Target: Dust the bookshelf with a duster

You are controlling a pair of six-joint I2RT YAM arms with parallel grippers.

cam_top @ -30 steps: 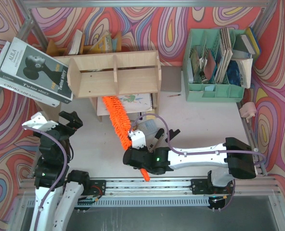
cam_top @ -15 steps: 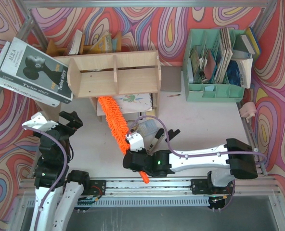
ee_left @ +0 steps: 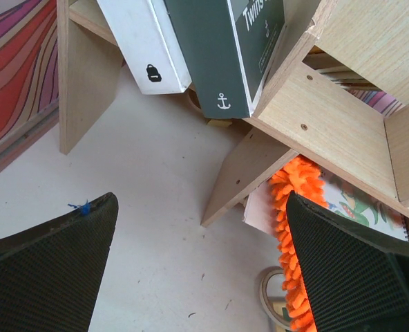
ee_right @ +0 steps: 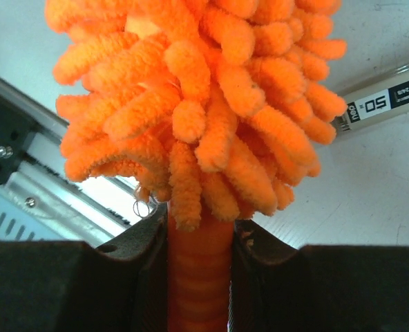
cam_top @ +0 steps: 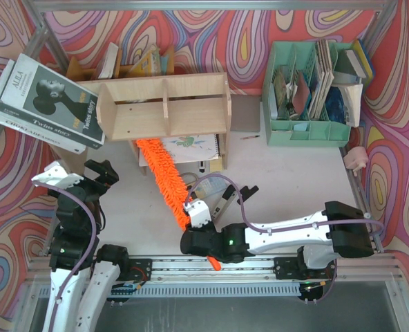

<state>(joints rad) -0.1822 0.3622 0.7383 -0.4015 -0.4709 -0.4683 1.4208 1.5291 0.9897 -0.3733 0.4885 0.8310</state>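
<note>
Right gripper (ee_right: 199,277) clamped on the duster (cam_top: 164,173) handle; fluffy head slanting up-left, tip lost beneath the bookshelf (cam_top: 164,107). Left gripper (ee_left: 201,270) spread wide, holding nothing. Book (cam_top: 49,100) against the shelf's left end — "Twins story" legible, finer print not. Label (ee_right: 381,102) — "50".

Arm links (cam_top: 287,232): white shells, black joints
Cables (cam_top: 222,181): purple sheath
Left gripper pads (ee_left: 349,270): black, finely textured
Indicator (cam_top: 230,241): green dot

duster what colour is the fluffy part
The duster is bright orange; the right wrist view shows it best.
</note>
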